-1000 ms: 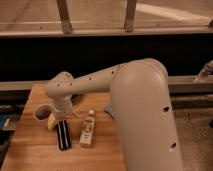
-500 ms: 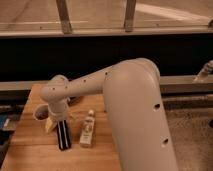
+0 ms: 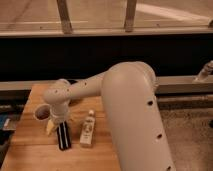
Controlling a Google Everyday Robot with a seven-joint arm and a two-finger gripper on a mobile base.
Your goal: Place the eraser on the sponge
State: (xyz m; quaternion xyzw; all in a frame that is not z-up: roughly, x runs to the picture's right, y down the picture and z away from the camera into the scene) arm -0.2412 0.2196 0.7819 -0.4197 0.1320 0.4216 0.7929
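The arm (image 3: pixel 131 115) is a smooth cream-white shell: a thick rounded segment dotted with small dark screw holes, narrowing to a slimmer link and a round wrist joint. The yellowish gripper (image 3: pixel 54 126) ends it, low over the tabletop (image 3: pixel 30 150), jaws apart.

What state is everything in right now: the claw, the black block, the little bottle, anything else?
gripper: open, down at the far end of the eraser, holding nothing.
eraser: lying flat on the wooden table, not lifted.
bottle: white cap on, beside the eraser, apart from it.
sponge: not visible; possibly hidden behind the arm.
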